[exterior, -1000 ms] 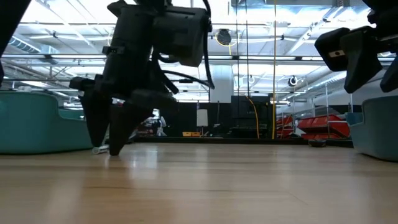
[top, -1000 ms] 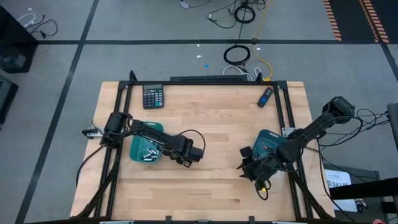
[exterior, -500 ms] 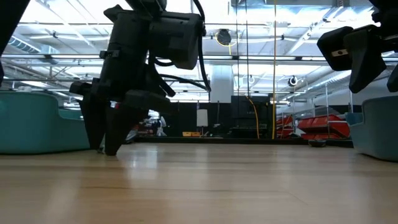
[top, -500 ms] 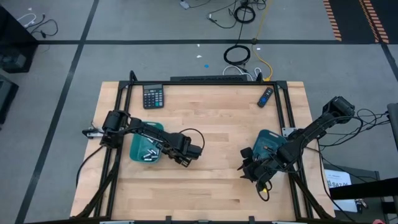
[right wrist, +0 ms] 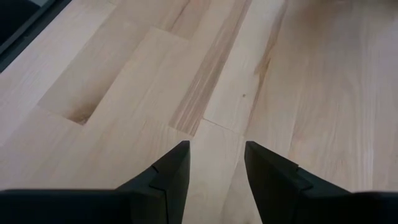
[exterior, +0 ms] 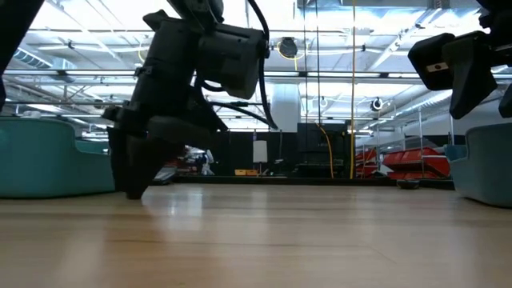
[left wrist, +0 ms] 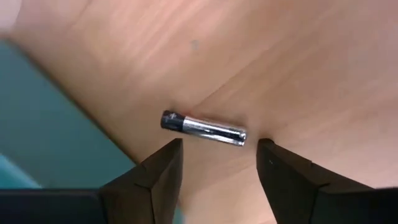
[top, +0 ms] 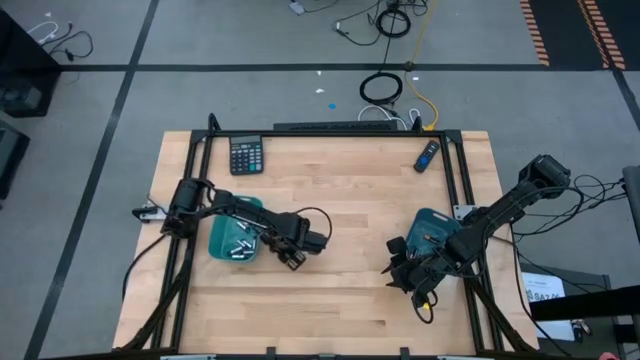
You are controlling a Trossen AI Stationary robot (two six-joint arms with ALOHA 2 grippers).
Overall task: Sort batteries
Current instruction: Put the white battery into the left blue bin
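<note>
One battery (left wrist: 204,129) beside teal tray (left wrist: 43,124) edge

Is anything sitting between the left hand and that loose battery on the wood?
Nothing visible. The battery lies bare on the table just ahead of the open left hand, roughly crosswise to its fingers, with the teal tray off to one side.

A shiny metallic battery (left wrist: 204,128) is shown on a smooth, pale wooden desk (left wrist: 298,68); the trays (top: 232,240) appear as matt teal plastic.
</note>
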